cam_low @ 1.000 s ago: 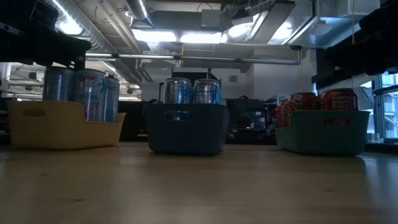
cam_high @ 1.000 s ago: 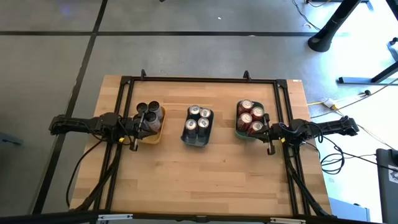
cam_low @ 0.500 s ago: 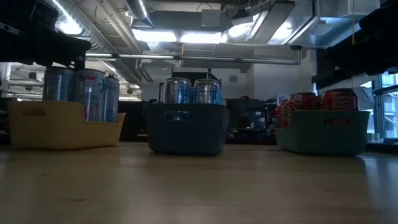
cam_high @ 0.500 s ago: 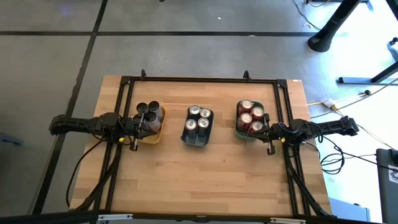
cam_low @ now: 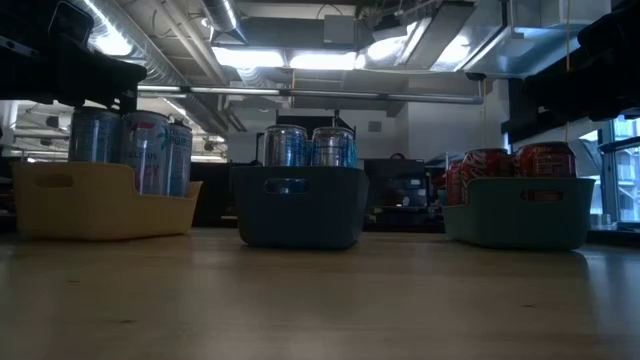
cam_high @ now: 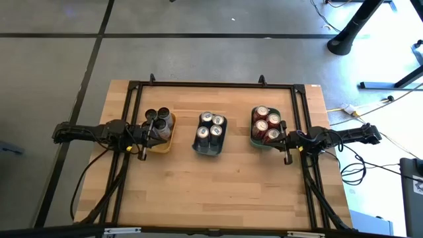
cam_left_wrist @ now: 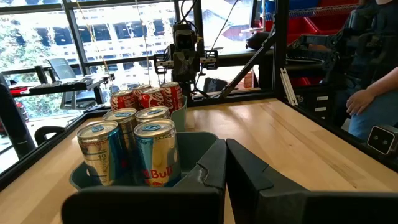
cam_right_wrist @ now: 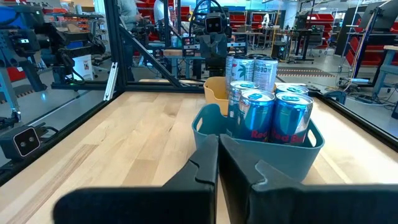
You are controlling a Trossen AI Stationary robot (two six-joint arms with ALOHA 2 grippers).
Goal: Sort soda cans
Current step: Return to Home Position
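Three trays stand in a row on the wooden table. The yellow tray (cam_high: pixel 163 140) holds dark-topped cans (cam_high: pixel 157 118), the grey-blue tray (cam_high: pixel 210 147) holds silver-blue cans (cam_high: pixel 211 125), and the teal tray (cam_high: pixel 254 140) holds red cans (cam_high: pixel 266 124). My left gripper (cam_high: pixel 156 131) is over the near part of the yellow tray, pointing right, and it is shut (cam_left_wrist: pixel 226 168). My right gripper (cam_high: pixel 274 137) is over the near part of the teal tray, pointing left, also shut (cam_right_wrist: pixel 219 155). Neither holds a can.
A black frame (cam_high: pixel 211 84) runs around the table's far and side edges. Bare wood (cam_high: pixel 211 192) spreads over the table's near half. In the left wrist view a person (cam_left_wrist: pixel 367 68) stands beyond the table's edge.
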